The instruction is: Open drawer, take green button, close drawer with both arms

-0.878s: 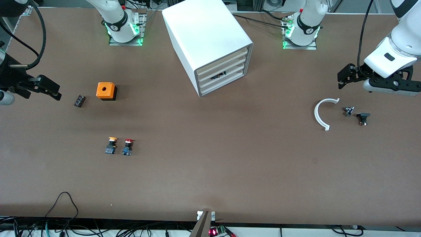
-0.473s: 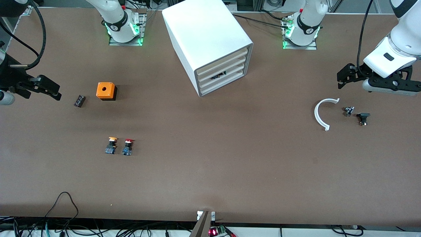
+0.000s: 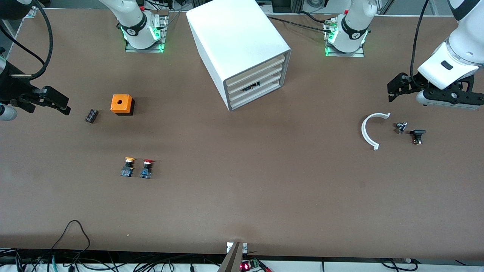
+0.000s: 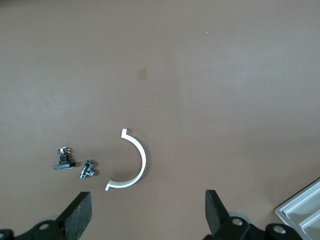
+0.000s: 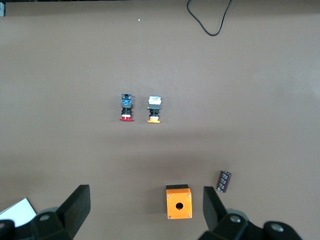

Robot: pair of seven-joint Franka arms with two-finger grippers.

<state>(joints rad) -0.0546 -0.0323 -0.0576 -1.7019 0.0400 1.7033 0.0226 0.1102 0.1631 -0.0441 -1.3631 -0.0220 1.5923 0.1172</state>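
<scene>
Left gripper up over left arm's end of table, jaws wide, nothing held; white arc piece below it. Right gripper over right arm's end, jaws wide, empty; orange box close by. Drawer shut, well apart from both. Green button unseen.

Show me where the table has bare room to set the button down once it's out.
Widest bare patch: in front of the cabinet, between the red-capped button and the white arc piece, down to the table's near edge. Crowded: around the orange box and black cylinder by the right gripper; the small parts under the left gripper.
</scene>
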